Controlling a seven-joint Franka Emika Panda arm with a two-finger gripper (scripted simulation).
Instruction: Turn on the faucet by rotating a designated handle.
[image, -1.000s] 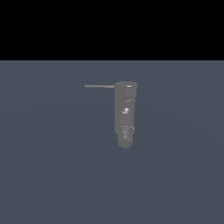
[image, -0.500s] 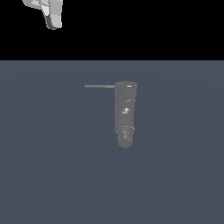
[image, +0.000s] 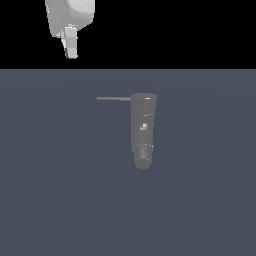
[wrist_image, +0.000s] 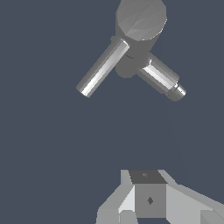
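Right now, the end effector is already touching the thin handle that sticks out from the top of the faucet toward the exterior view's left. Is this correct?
Not quite. The end effector is not touching the handle; in the exterior view it hangs well above it, with a clear gap between them. The rest holds: the thin handle does stick out from the top of the faucet toward the exterior view's left.

White pincer (image: 71, 50) aloft — fingers pointing down, apparently closed

Flat, dim, even render light; no cast shadows on the slate tabletop (image: 50, 200). Small white highlights glint on the faucet (image: 143, 127). Edges look coarse and pixelated, without lens distortion.
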